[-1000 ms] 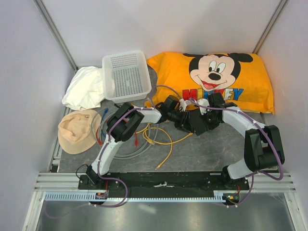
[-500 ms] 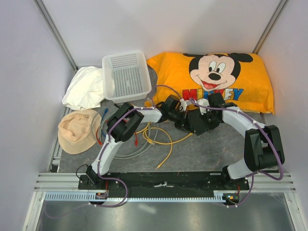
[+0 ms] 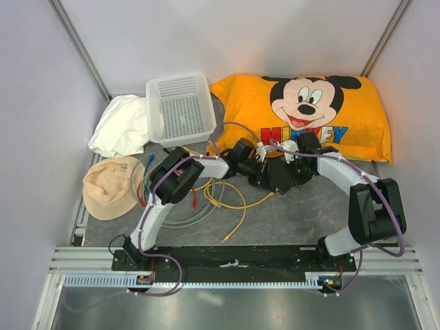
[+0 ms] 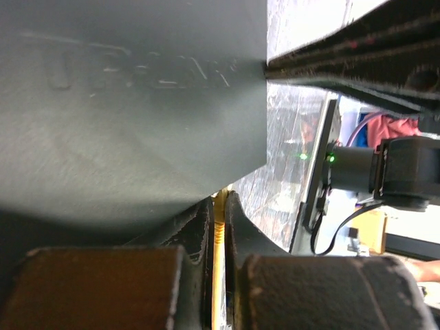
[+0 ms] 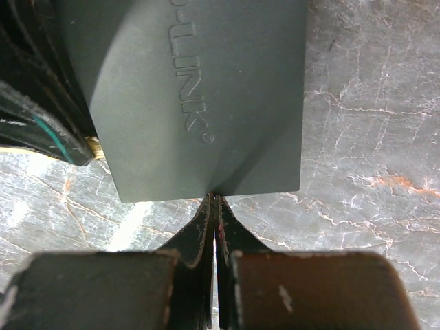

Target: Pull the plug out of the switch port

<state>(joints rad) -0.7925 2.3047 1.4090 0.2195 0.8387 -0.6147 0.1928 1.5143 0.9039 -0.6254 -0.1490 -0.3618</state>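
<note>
Black box (image 5: 199, 89) edge meets the right gripper (image 5: 215, 198) fingertips, which are pressed together; open tabletop (image 5: 364, 137) lies to their right. Left gripper (image 4: 220, 203) — narrow gap, pinching the yellow cable (image 4: 220, 268) at the box's edge.

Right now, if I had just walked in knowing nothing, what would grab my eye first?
Probably the bright orange Mickey Mouse pillow at the back right of the table. Next, the left arm and right arm meet mid-table at a small black box, the left gripper pinched on a yellow cable. A white basket sits at the back left.
</note>
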